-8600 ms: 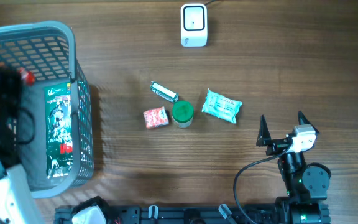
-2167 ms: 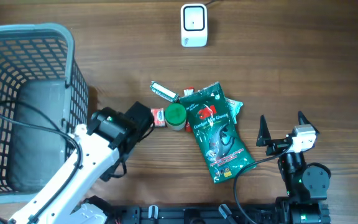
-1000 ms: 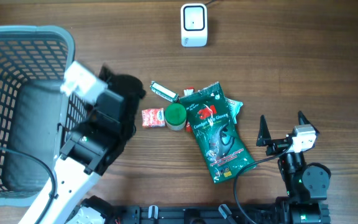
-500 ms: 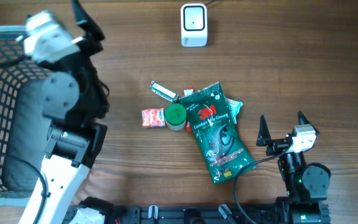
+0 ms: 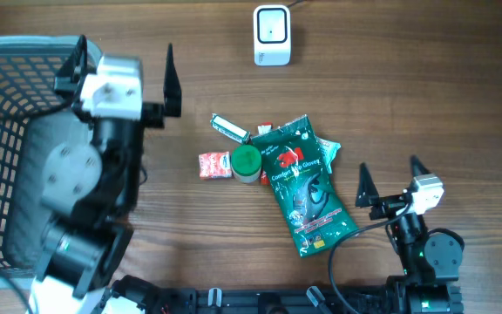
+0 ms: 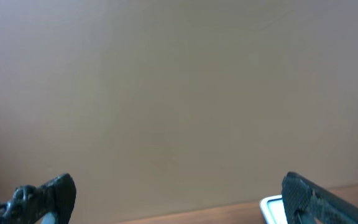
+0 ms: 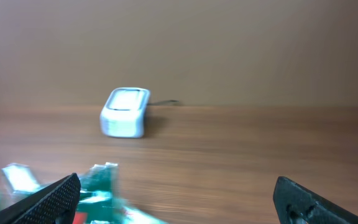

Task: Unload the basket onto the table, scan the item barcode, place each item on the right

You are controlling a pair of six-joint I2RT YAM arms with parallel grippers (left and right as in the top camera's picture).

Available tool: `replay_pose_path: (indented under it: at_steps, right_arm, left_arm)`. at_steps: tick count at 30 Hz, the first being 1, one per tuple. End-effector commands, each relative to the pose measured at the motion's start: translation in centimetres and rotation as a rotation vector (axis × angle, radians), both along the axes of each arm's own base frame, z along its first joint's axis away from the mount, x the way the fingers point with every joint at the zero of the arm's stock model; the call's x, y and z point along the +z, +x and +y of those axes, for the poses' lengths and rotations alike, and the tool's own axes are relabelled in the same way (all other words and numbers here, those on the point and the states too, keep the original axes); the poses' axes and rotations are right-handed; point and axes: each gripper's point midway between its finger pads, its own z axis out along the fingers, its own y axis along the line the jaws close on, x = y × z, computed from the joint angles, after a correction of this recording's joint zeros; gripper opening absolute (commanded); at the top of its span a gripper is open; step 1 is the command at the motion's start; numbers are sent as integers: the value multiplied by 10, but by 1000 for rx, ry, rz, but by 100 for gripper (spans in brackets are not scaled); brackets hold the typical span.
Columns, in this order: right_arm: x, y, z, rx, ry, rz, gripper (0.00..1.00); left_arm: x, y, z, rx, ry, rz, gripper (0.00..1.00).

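With the left end effector (image 5: 125, 54) and right end effector (image 5: 389, 170) both wide open and empty, grabbing the glove pack (image 5: 308, 187) just ahead-left of the right one could drag along the packet (image 5: 328, 153) under it.

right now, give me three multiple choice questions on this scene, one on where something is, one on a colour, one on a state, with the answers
1. Where is the white scanner relative to the green glove packet?
A. tucked under it
B. apart from it, further from the robot
C. stacked on top of it

2. What colour is the round cap beside the small red packet?
A. green
B. yellow
C. white

3. How do the left gripper and the right gripper stand?
A. both shut on packets
B. left shut, right open
C. both open and empty

Answers:
1 B: from overhead it stands alone, past the pile of items.
2 A: its top shows plain green.
3 C: each pair of fingers is spread wide with nothing between them.
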Motion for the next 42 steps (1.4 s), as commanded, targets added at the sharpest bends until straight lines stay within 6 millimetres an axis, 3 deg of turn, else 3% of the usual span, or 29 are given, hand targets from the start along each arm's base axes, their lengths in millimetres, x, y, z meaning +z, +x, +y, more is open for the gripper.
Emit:
replay_pose_path:
  at_steps: [1, 7, 13, 19, 22, 25, 28, 31, 33, 37, 42]
  right_arm:
    - [5, -14, 41, 254, 312, 83, 100]
    - [6, -21, 54, 336, 528, 179, 100]
    - [5, -26, 61, 383, 516, 193, 100]
    - [-16, -22, 64, 376, 498, 281, 100]
    - [-44, -18, 65, 348, 529, 417, 100]
    - [-70, -17, 64, 314, 549, 538, 100]
    - [-89, -17, 64, 289, 564, 622, 100]
    - [-94, -15, 65, 283, 593, 658, 99]
    - [-96, -14, 65, 274, 625, 676, 100]
    - [-95, -15, 70, 302, 643, 689, 100]
    - [-92, -18, 75, 341, 650, 693, 100]
  left_arm:
    - [20, -33, -19, -185, -53, -56, 100]
    - [29, -50, -28, -284, -100, -79, 100]
    - [29, -48, -35, -316, -95, -82, 100]
    - [23, 0, -22, -139, -120, -85, 100]
    - [7, 27, -16, -41, -124, -51, 100]
    - [5, 30, -16, -33, -120, -45, 100]
    - [19, 21, 4, 58, -159, -96, 100]
    - [33, 9, 22, 128, -198, -147, 100]
    - [44, -5, 28, 129, -216, -181, 100]
    - [70, -45, 59, 208, -291, -282, 100]
    - [84, -68, 92, 320, -288, -353, 100]
